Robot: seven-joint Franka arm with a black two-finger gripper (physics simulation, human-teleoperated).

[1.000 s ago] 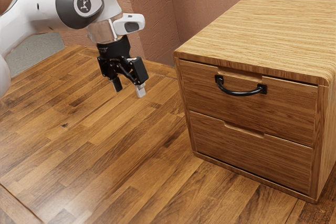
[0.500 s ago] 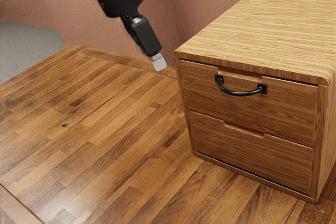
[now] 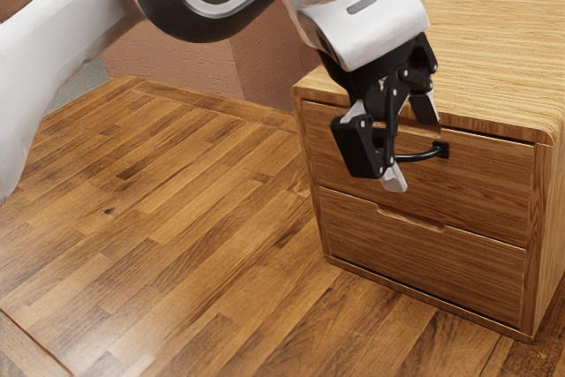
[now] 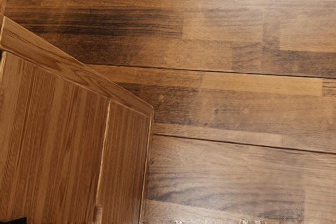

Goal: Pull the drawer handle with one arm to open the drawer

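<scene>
The arm has swung across from the wall to the cabinet [image 3: 494, 50], so the gripper [image 3: 408, 149], fingers spread, now stands at the black handle [image 3: 425, 153] of the shut upper drawer [image 3: 485, 174], apparently to straddle it before closing.

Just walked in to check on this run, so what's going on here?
A Franka arm is working at a wooden cabinet. Its gripper is at the black handle of the upper drawer, with the fingers open and the near one covering part of the handle. The upper drawer sits flush with the cabinet front, so it has not been pulled yet. The lower drawer is shut too.
</scene>
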